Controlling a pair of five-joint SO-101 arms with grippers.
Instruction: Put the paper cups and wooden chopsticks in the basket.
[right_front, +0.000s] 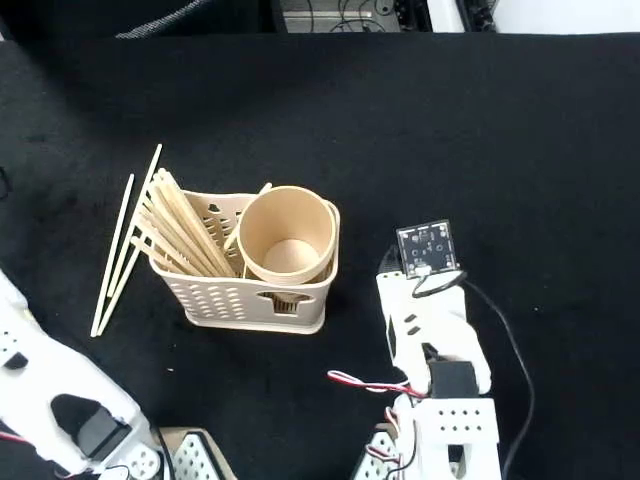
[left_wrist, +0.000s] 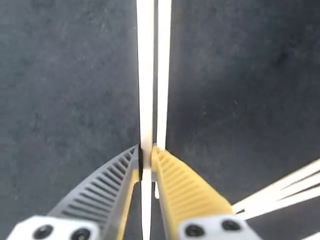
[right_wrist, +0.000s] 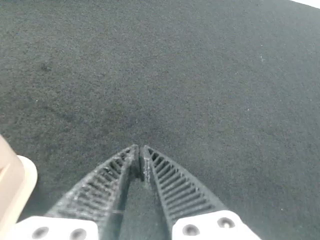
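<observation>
Paper cup (right_front: 287, 235), chopsticks (right_front: 180, 228) in basket (right_front: 240, 300)

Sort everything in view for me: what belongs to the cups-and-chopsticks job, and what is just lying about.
Job:
- basket
- paper cup standing in it
- bundled chopsticks already in it
- loose chopsticks on the table beside it

Lying about:
- black table cover
- gear with cables past the far edge

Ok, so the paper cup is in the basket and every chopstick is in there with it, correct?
Not quite. The paper cup is in the basket, but not every chopstick is in with it. Many are, yet several chopsticks lie on the table beside the basket, as the high view shows.
</observation>
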